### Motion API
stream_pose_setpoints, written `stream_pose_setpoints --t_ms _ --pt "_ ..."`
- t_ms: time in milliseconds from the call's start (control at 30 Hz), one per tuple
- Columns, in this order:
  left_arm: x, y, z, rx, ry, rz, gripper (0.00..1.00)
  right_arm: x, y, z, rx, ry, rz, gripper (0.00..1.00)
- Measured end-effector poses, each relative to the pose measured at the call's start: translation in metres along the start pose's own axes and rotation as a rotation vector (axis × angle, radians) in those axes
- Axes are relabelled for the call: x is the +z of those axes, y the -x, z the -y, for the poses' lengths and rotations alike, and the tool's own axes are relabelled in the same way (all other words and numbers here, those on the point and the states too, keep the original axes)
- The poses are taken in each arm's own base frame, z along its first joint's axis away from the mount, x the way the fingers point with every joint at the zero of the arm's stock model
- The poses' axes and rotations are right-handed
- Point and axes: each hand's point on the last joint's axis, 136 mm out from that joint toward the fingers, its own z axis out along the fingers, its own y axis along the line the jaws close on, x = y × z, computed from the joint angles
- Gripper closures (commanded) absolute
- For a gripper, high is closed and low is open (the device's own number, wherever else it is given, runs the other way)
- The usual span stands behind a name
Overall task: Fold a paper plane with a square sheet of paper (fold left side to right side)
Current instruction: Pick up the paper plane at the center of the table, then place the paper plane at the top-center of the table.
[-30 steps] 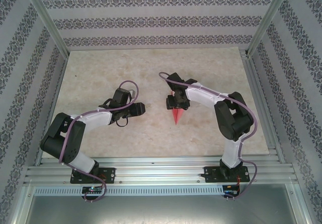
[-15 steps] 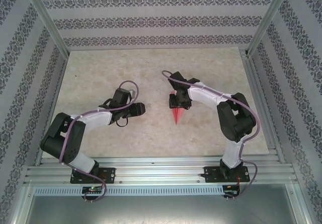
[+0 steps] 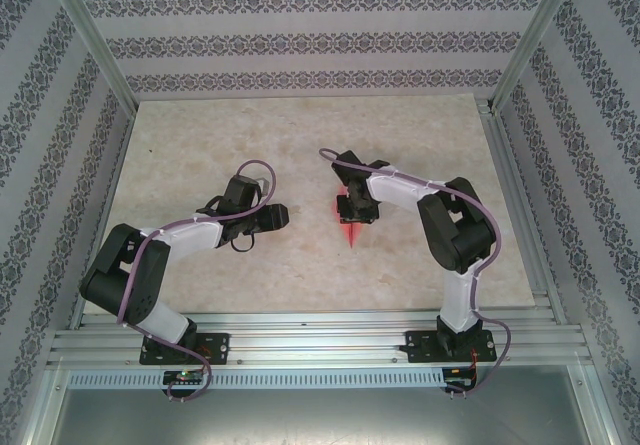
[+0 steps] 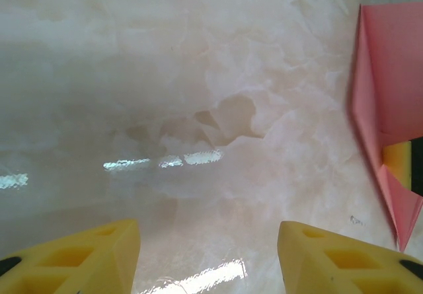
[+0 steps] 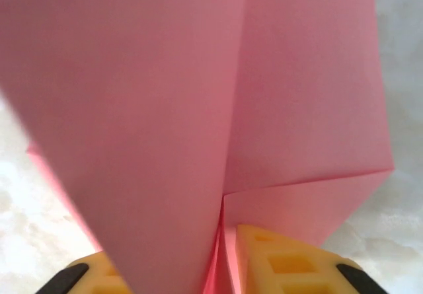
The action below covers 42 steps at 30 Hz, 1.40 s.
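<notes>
Since a second ago my right arm (image 3: 440,215) has drawn its elbow in and my right jaws have narrowed, so less of the pink tip pokes out below the wrist in the top view. Under it all lies the pale marbled table (image 3: 300,135), and my left arm (image 3: 150,265) bends across its near left part, unmoved. My left jaws stand released, their two yellow fingers (image 4: 86,257) well apart over bare table. The paper plane (image 3: 349,231) sits near the table's middle, at my right wrist, its point toward the near edge. My right jaws are closing on it: in the right wrist view its salmon-pink layers rise between the two yellow fingers (image 5: 291,264), and one flap hides most of the other finger. From my left wrist the plane (image 4: 390,89) shows at the right edge, low on the table, with a yellow fingertip (image 4: 396,165) against it.
</notes>
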Motion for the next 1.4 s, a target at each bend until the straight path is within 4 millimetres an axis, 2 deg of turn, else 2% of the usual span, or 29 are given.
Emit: stream_pose_setpoints --t_ms 300,467,667,800,833,967,1067,1267,1400 --pt "-0.003 -0.002 -0.003 0.007 0.017 -0.005 0.41 -0.001 0.001 0.004 -0.008 -0.009 -0.001 0.94" --pt "-0.024 0.013 0.008 0.029 0.005 0.064 0.34 -0.011 0.013 0.017 -0.015 -0.016 0.0 0.95" --pt "-0.063 0.033 0.02 0.055 -0.001 0.178 0.2 -0.045 0.067 0.035 -0.027 -0.012 0.101 0.96" --pt "-0.091 0.037 0.02 0.064 0.019 0.247 0.05 -0.054 0.117 0.049 -0.033 -0.02 0.175 0.96" --pt "-0.098 0.037 0.019 0.066 0.028 0.263 0.01 -0.052 0.128 0.054 -0.035 -0.028 0.181 0.96" --pt "-0.121 0.035 0.007 0.059 0.08 0.318 0.0 -0.039 0.167 0.069 -0.04 -0.055 0.189 0.96" --pt "-0.134 0.029 -0.005 0.049 0.125 0.343 0.0 -0.027 0.185 0.075 -0.037 -0.061 0.185 0.96" --pt "-0.148 0.017 -0.021 0.042 0.184 0.364 0.0 -0.006 0.207 0.081 -0.036 -0.063 0.163 0.95" --pt "-0.15 0.013 -0.026 0.04 0.207 0.353 0.0 0.008 0.207 0.082 -0.036 -0.061 0.129 0.91"
